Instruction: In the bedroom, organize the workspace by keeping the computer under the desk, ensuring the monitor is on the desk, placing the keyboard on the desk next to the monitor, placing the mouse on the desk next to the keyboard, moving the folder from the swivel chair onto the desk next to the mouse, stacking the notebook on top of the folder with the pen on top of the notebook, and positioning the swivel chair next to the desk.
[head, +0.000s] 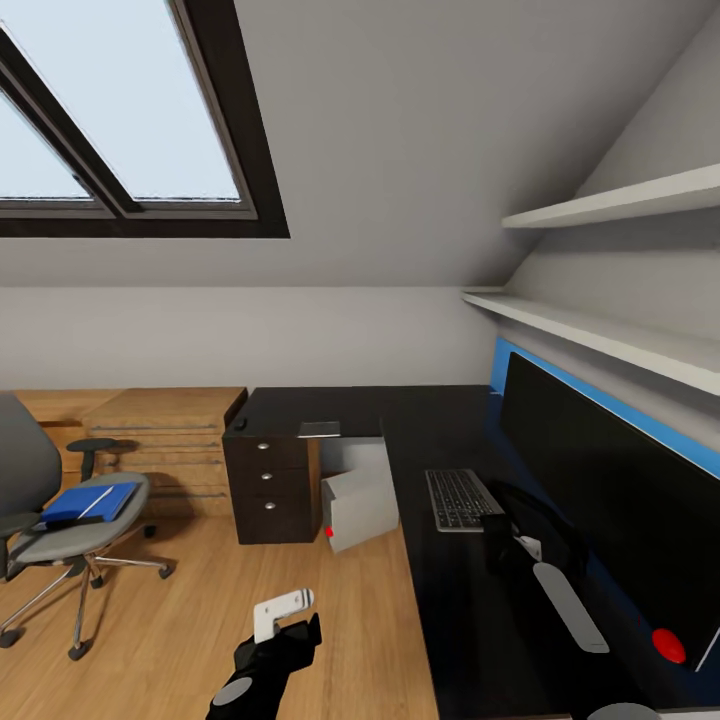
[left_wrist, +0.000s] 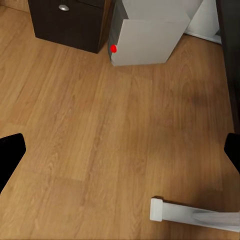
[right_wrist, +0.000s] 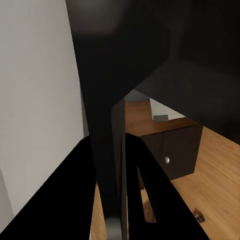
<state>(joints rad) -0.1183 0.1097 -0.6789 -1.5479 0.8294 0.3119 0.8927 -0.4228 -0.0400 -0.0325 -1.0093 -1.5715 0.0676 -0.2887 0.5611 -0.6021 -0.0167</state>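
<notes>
The black monitor (head: 600, 470) stands along the right wall on the glossy black desk (head: 440, 620). My right gripper (head: 497, 535) is at its lower left edge; in the right wrist view its fingers (right_wrist: 145, 190) are shut on the thin dark panel (right_wrist: 112, 165). The keyboard (head: 460, 498) lies just left of it. A grey notebook (head: 320, 429) and a small black mouse (head: 240, 424) sit at the desk's far left end. The grey computer (head: 362, 500) (left_wrist: 150, 30) stands on the floor under the desk. The swivel chair (head: 25, 460) holds the blue folder (head: 90, 502) with the white pen (head: 100, 503) on it. My left gripper (head: 285, 625) hangs open over bare floor.
Black desk drawers (head: 268, 490) (left_wrist: 65, 20) stand beside the computer. A wooden cabinet (head: 165, 430) lines the back wall behind the chair. White shelves (head: 610, 205) jut out above the monitor. Wood floor (head: 200, 620) stretches between chair and desk.
</notes>
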